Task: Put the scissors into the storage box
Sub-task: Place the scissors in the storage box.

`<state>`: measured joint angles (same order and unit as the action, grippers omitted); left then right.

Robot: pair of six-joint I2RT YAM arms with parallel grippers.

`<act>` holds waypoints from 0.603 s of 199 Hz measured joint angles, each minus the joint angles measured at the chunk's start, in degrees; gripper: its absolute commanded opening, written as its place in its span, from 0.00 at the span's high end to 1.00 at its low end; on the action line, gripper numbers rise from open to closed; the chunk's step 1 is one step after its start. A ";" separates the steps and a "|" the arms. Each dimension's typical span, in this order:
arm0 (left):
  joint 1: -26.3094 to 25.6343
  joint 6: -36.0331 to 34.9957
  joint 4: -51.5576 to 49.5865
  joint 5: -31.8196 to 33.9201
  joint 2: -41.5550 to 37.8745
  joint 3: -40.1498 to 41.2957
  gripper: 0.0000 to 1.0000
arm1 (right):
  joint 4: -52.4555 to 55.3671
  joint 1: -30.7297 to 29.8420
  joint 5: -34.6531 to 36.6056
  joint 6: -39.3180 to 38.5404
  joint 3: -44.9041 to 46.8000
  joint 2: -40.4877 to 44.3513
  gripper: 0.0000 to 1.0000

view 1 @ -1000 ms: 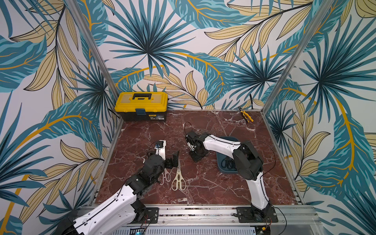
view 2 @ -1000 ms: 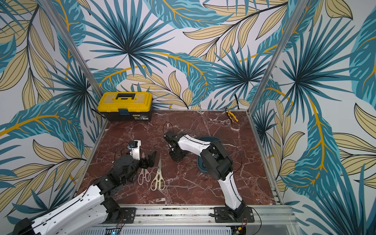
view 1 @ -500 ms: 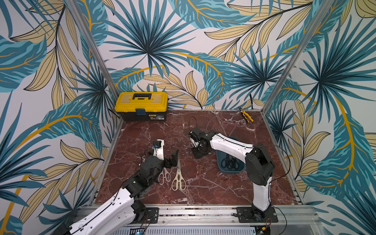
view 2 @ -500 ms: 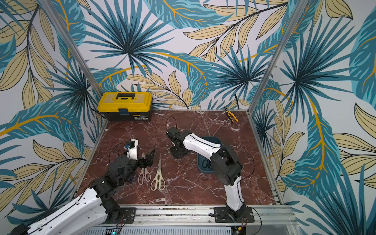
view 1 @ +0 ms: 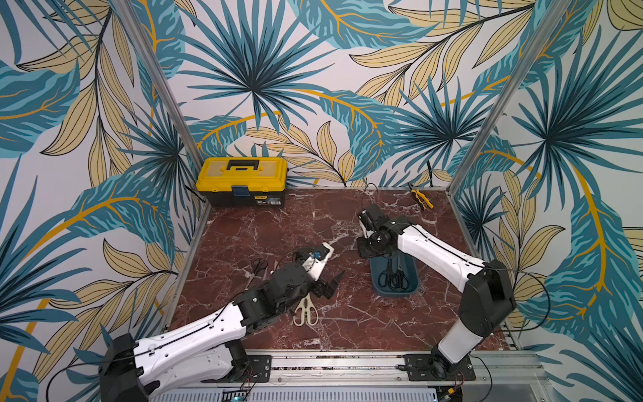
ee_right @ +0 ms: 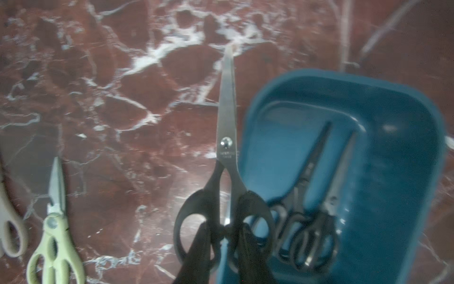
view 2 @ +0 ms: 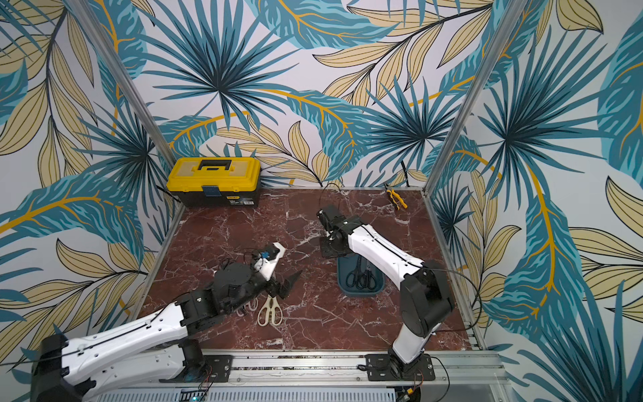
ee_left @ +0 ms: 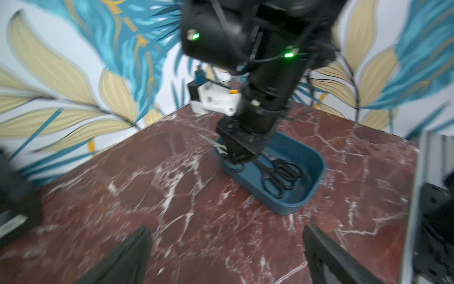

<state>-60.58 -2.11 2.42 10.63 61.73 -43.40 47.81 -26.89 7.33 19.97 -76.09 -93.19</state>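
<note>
Big red marble desk [view 1: 264, 236], teal box [view 1: 393, 294] near its right edge, about midway front to back, with two black pairs of scissors [view 1: 393, 278] lying in it. The right tool [ee_right: 223, 246] is clamped on the handles of a third black pair [ee_right: 227, 123], and that's my worry. The blades poke out past the box rim over bare desk, so letting go here probably leaves it straddling the wall or sliding out, maybe nudging the box. I'd guess it needs swinging in line with the box first. The handles could also snag the two inside.

The left tool [view 1: 328, 283] hangs with its jaws wide apart and nothing in them, near the cream shears [view 1: 305, 309] toward the front edge.

The top views pretty much hide the held pair under the arm. The right wrist view shows the grip and the overhang plainly, plus a pale pair [ee_right: 9, 228] beside the shears. The left wrist view, though blurry, shows the blade tip clear of the box's end.
</note>
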 measured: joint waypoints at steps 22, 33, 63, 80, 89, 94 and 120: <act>-2.03 -2.78 5.11 -5.01 5.75 -0.79 0.00 | 0.66 4.70 1.38 0.22 5.33 3.85 0.88; -2.10 -3.10 8.04 -7.17 7.85 -0.52 0.00 | 0.87 6.27 1.84 0.22 7.78 4.87 0.88; -2.10 -3.23 14.03 -9.84 9.31 0.09 0.00 | 1.40 7.69 1.86 0.20 12.09 4.85 0.88; -2.10 -3.26 15.26 -9.97 8.59 0.09 0.00 | 1.33 7.69 1.84 0.20 12.92 3.45 0.84; -2.03 -3.21 15.61 -9.51 8.02 0.09 0.00 | 0.96 7.69 1.86 0.22 12.92 2.16 0.76; -1.92 -3.19 15.80 -9.33 7.58 0.17 0.00 | 0.66 7.69 1.86 0.39 12.94 1.49 0.73; -0.33 -2.14 17.68 -7.32 2.93 3.30 0.00 | -0.46 7.69 2.08 1.09 12.94 -0.96 0.53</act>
<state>-60.90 -4.25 20.10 3.31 64.66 -40.10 47.35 -19.20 9.41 21.06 -63.16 -94.15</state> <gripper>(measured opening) 0.999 0.394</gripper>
